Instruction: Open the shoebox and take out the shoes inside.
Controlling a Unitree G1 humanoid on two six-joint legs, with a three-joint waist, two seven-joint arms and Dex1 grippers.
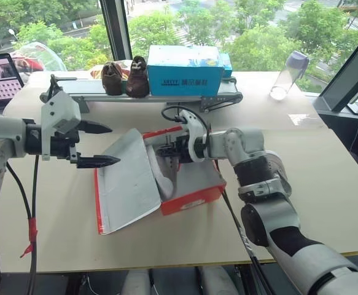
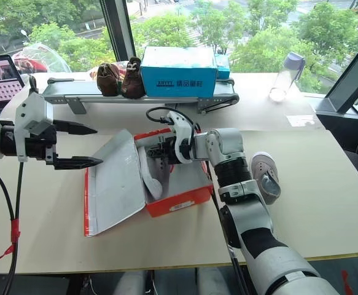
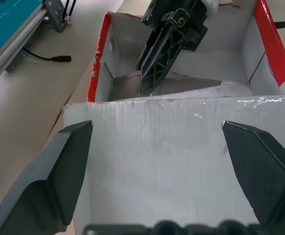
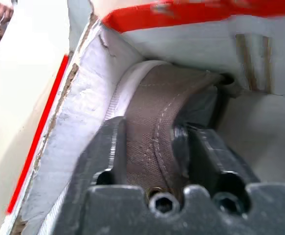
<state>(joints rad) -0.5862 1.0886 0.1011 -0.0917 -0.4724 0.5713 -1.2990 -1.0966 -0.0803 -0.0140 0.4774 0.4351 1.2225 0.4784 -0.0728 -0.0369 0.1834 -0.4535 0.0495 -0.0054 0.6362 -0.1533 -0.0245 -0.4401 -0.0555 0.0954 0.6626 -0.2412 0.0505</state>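
Your right gripper (image 4: 152, 147) is closing on a grey-taupe canvas sneaker (image 4: 166, 107) inside the red cardboard shoebox (image 1: 194, 200) — left gripper (image 1: 96, 145) spread wide beside its open lid (image 1: 126, 178).

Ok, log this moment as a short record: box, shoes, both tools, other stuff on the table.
box: red shoebox on the table, lid swung open toward the robot's left
shoe in box: grey shoe lying inside by a wall
shoe out: second grey shoe on the table beside the right arm
right tool: inside the box, closing on the shoe's edge
left tool: open, above the lid, holding nothing
behind: blue box and brown shoes on a conveyor; bottle
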